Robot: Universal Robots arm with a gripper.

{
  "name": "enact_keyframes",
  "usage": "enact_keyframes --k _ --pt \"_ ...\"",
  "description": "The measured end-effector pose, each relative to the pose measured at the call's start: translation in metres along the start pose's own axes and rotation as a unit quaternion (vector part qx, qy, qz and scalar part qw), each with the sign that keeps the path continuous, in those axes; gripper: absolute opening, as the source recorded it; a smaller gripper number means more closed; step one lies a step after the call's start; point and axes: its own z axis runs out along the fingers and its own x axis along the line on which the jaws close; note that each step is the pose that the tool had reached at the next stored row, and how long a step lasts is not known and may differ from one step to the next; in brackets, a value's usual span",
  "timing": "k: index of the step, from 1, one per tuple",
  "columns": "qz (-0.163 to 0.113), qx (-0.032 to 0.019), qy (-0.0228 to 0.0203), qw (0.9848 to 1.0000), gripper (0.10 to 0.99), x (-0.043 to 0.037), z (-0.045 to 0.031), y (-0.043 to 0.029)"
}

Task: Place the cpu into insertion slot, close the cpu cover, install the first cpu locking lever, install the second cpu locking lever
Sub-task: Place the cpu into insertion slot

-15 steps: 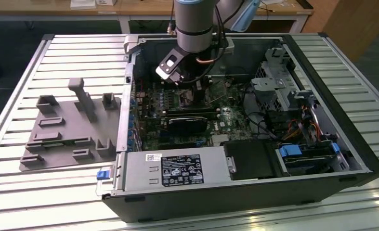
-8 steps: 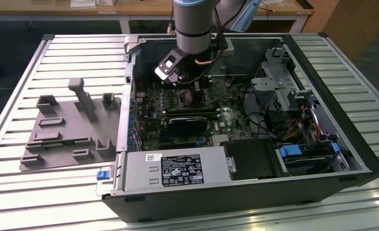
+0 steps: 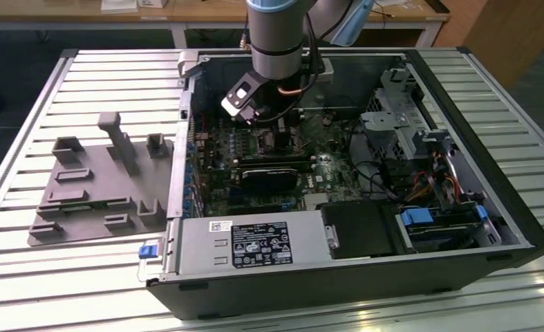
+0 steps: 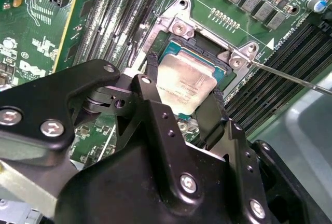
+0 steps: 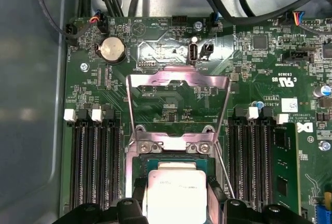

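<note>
The gripper [image 4: 185, 90] has its 2 fingers [image 4: 211, 114] clamped on opposite edges of the cpu [image 4: 181, 76], which sits squarely over the insertion slot [image 4: 205, 53]; whether it is fully seated I cannot tell. The cpu cover [image 5: 176, 79] stands swung up, open. In the exterior view, the arm [image 3: 276, 34] reaches into the computer case [image 3: 299, 294] at upper centre.

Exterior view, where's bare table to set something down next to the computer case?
Bare slats of the table lie beyond the grey fixture tray, beside the computer case, and in front of the tray toward the near edge. Inside the case it is crowded: the pincer holds the cpu over the insertion slot.
</note>
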Motion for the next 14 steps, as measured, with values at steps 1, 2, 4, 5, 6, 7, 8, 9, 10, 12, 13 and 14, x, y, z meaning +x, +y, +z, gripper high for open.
enact_keyframes --k 1,2,4,5,6,7,8,9,10,12,13,14 --pt "0.0 0.0 0.0 1.0 0.537 0.0003 0.0003 -0.0001" --pt "0.0 0.0 0.0 1.0 0.537 0.0007 0.0008 -0.0001" --pt "0.0 0.0 0.0 1.0 0.537 0.0013 0.0017 -0.0002" --pt "0.0 0.0 0.0001 1.0 0.537 0.0015 0.0021 -0.0002" --pt "0.0 -0.0001 0.0001 1.0 0.537 0.0016 0.0025 -0.0002" --pt "0.0 0.0 0.0 1.0 0.537 0.0016 0.003 -0.0003" --pt "0.0 0.0001 -0.0002 1.0 0.537 0.0015 0.0034 -0.0004" --pt "0.0 0.0002 -0.0002 1.0 0.537 0.0015 0.0035 -0.0004" --pt "0.0 0.0002 -0.0002 1.0 0.537 0.0015 0.0036 -0.0004" --pt "0.0 0.0001 -0.0001 1.0 0.537 0.0016 0.0038 -0.0004" --pt "0.0 0.0 0.0 1.0 0.537 0.0016 0.0038 -0.0004" --pt "0.0 0.0 0.0 1.0 0.537 0.0016 0.0038 -0.0004"
